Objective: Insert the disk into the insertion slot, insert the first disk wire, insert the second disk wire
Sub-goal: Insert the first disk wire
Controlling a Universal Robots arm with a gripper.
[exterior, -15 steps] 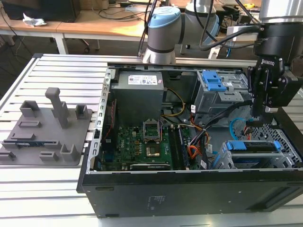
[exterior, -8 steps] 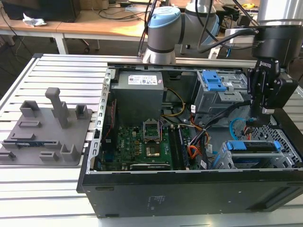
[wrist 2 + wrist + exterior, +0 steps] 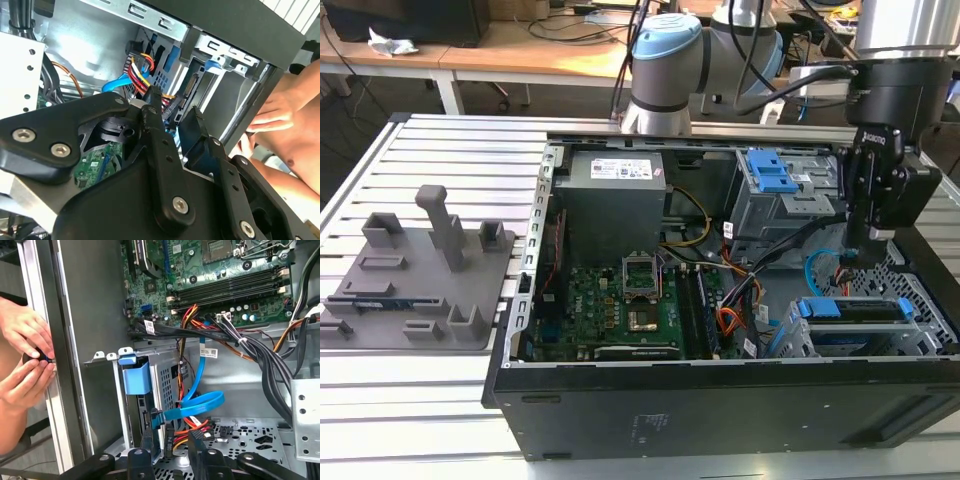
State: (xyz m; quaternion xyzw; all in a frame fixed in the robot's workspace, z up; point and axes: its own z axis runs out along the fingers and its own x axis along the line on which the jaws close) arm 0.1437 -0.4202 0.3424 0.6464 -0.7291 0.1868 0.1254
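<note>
The end effector (image 3: 853, 262) hangs inside the open black steel computer case (image 3: 720, 415), at the exterior view's right. Its black, bolted metal fingers (image 3: 148, 436) stand apart in both wrist views (image 3: 175, 107).

The disk (image 3: 850, 309) sits in the insertion slot (image 3: 798, 342), a low grey cage of perforated sheet metal. The disk's glossy blue plastic carrier shows at the cage mouth in the first wrist view (image 3: 136, 377).

The second disk wire (image 3: 200, 402), a flat light-blue ribbon, curls in a loop, and its end reaches the disk's edge. The first disk wire (image 3: 192, 424), with thin orange-red leads, ends in a small black plug between the fingers. I cannot tell whether the fingers touch it.

A green motherboard (image 3: 620, 305) lies on the case floor. Beyond it stands a boxy grey power supply (image 3: 615, 190) with a white label. A thick bundle of black cables (image 3: 260, 360) carries small white tags.

A person's hands (image 3: 27, 337) pinch a small dark part at the case rim. The case stands on a ribbed aluminium table (image 3: 420, 140), beside a matt grey moulded fixture (image 3: 420, 275).
</note>
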